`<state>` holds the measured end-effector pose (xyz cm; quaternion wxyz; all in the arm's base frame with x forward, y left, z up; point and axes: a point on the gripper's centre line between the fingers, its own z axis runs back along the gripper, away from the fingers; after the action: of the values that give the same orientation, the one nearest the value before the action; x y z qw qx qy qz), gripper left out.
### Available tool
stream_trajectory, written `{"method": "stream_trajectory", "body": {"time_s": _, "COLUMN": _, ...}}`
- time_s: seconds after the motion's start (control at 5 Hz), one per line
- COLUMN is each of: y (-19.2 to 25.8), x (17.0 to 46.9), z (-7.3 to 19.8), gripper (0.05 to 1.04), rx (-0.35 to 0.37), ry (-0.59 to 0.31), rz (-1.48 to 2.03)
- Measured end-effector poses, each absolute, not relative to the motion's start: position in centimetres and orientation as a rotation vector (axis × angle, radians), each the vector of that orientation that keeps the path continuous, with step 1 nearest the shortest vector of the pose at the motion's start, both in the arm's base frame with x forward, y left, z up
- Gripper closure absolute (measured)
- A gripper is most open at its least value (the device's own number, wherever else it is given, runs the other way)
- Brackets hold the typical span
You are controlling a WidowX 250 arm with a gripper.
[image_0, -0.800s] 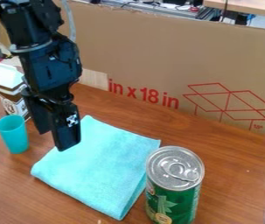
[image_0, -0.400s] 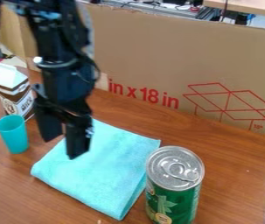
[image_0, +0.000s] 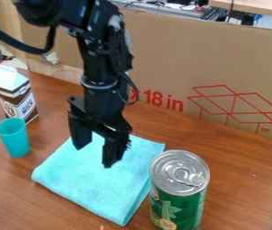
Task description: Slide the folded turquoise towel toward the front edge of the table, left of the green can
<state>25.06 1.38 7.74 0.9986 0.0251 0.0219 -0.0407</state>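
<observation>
My black gripper [image_0: 94, 155] hangs over the upper part of a folded turquoise cloth [image_0: 96, 184], its two fingers parted and nothing between them. Whether the fingertips touch the cloth cannot be told. To the left of the cloth stands a teal cup [image_0: 14, 138], upright. Behind the cup is a brown and white milk carton [image_0: 17, 96]. A green can [image_0: 178, 191] with a silver pull-tab lid stands upright by the cloth's right edge.
The wooden table [image_0: 240, 179] carries all these things. A tall cardboard sheet [image_0: 222, 67] with red print stands along the table's back edge, close behind the arm. Equipment and cables lie beyond it.
The arm has swung to the right, and my gripper has moved from the cloth's left side to over its upper middle. The milk carton is now uncovered. Cloth, cup and can have stayed put.
</observation>
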Motion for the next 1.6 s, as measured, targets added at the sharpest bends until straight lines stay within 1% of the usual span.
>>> {"method": "stream_trajectory", "body": {"time_s": 0.2, "y": 1.8, "x": 26.0, "z": 6.5, "gripper": 0.081, "rx": 0.036, "ry": 0.052, "rz": -0.111}}
{"method": "stream_trajectory", "body": {"time_s": 0.4, "y": 3.4, "x": 27.0, "z": 5.4, "gripper": 0.081, "rx": 0.037, "ry": 0.007, "rz": -0.092}}
{"method": "stream_trajectory", "body": {"time_s": 0.6, "y": 3.6, "x": 27.6, "z": 3.8, "gripper": 0.081, "rx": 0.046, "ry": 0.003, "rz": -0.101}}
{"method": "stream_trajectory", "body": {"time_s": 0.8, "y": 3.6, "x": 27.6, "z": 3.2, "gripper": 0.081, "rx": 0.056, "ry": -0.037, "rz": -0.054}}
{"method": "stream_trajectory", "body": {"time_s": 1.0, "y": 3.1, "x": 26.7, "z": 2.1, "gripper": 0.081, "rx": 0.026, "ry": -0.013, "rz": -0.04}}
{"method": "stream_trajectory", "body": {"time_s": 1.2, "y": 3.3, "x": 24.0, "z": 1.9, "gripper": 0.081, "rx": 0.018, "ry": 0.036, "rz": 0.002}}
{"method": "stream_trajectory", "body": {"time_s": 1.4, "y": 3.6, "x": 22.1, "z": 1.4, "gripper": 0.081, "rx": 0.018, "ry": 0.076, "rz": 0.016}}
{"method": "stream_trajectory", "body": {"time_s": 1.6, "y": 4.0, "x": 21.0, "z": 1.2, "gripper": 0.081, "rx": 0.017, "ry": 0.115, "rz": 0.025}}
